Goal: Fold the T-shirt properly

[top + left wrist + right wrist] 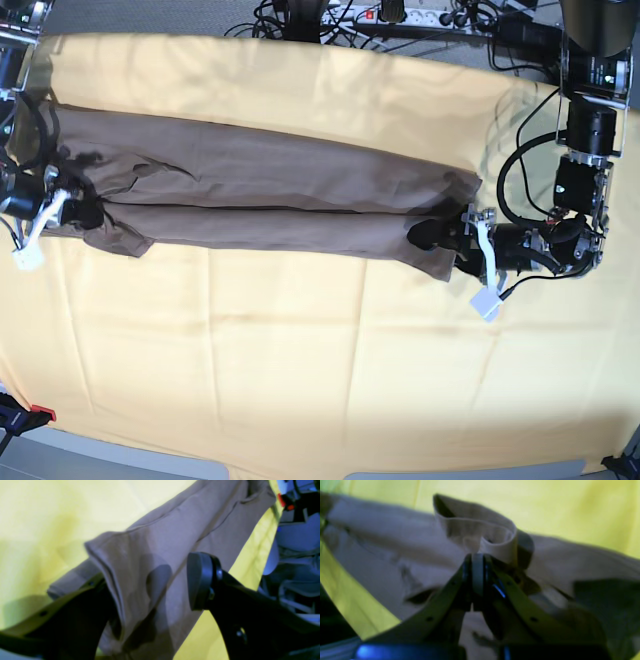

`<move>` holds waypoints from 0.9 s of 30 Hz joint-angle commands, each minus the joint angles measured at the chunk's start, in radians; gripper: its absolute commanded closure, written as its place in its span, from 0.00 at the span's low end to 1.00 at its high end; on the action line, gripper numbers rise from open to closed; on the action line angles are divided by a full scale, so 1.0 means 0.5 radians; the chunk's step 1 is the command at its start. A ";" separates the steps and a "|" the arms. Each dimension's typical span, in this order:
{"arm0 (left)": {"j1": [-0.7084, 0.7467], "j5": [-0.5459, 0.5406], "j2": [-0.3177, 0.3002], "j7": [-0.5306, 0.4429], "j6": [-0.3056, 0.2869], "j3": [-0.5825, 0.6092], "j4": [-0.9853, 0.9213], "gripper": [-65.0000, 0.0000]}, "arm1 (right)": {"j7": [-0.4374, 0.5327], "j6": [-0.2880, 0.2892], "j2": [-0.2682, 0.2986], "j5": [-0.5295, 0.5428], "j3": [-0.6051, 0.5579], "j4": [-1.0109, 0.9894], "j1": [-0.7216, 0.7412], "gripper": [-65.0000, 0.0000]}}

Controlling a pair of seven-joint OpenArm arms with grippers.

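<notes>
T-shirt (pixel 270 195) lies as a long narrow band across the far half of the yellow cloth (pixel 300 380), running from about 9 o'clock to about 3 o'clock in the base view, with a dark seam line along its middle where the two long sides seem to have been folded in to meet.

Right gripper (pixel 478 562), at 9 o'clock in the base view, has its fingers drawn together on a rolled edge of the shirt; its wrist view shows fabric pinched between the tips.

Left gripper (pixel 150 585), at 3 o'clock in the base view, is at the other end. Its fingers stand apart, with a fold of fabric draped over one finger and hanging between them; the other pad (pixel 200 580) sits clear of the cloth. It does not look like a firm grasp.

My reading is that the lengthwise fold is nearly done and the ends are being laid flat to finish it. The next move calls for the right fingers to open and leave their end lying flat without dragging the yellow cloth or letting the folded sides spill open.

No containers are in view.
</notes>
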 commanded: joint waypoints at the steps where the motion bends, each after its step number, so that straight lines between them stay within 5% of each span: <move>1: -0.052 -0.053 -0.030 -0.029 -0.014 -0.015 0.027 0.44 | 0.030 0.010 0.073 0.049 0.021 0.099 -0.020 1.00; 16: -0.133 -0.053 -0.161 -0.030 -0.014 -0.015 0.027 0.44 | 0.037 0.010 0.230 -0.224 0.021 0.283 -0.352 1.00; 21: -0.207 -0.053 -0.230 -0.029 -0.014 -0.015 0.027 0.44 | 0.037 0.010 0.276 -0.268 0.021 0.287 -0.345 0.49; 27: -0.273 -0.068 -0.346 -0.028 -0.014 -0.026 0.027 0.44 | 0.037 0.010 0.391 -0.040 0.161 0.388 -0.346 0.49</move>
